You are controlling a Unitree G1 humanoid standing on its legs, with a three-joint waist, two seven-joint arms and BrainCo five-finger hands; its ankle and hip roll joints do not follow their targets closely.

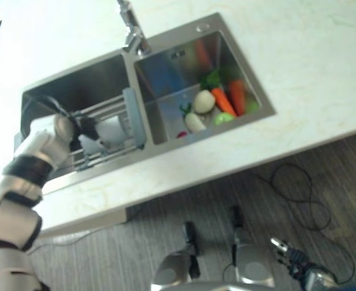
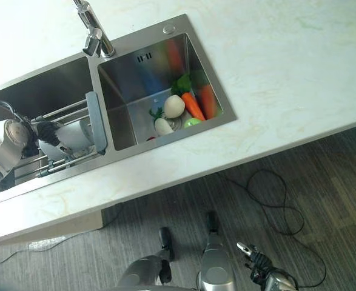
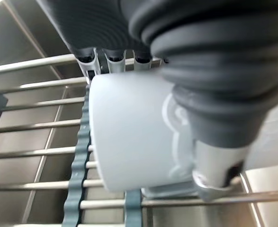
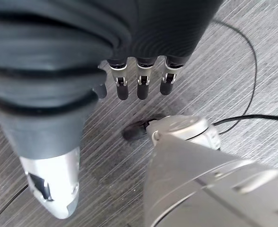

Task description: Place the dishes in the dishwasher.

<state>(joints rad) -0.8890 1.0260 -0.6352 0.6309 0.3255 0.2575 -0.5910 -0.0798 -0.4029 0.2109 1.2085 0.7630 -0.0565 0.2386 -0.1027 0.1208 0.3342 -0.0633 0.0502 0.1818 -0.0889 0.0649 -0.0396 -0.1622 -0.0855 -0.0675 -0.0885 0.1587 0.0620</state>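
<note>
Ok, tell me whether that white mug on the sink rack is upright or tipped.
Tipped. The white mug lies on its side across the rack, with the left hand round it.

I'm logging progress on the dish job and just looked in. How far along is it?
Nothing looks finished yet, and the views don't show a dishwasher. In hand: the left hand is curled round a white mug over the rack in the sink's left basin. The right hand hangs open over the floor. The vegetables lie in the right basin. Loading is all still to do.
</note>
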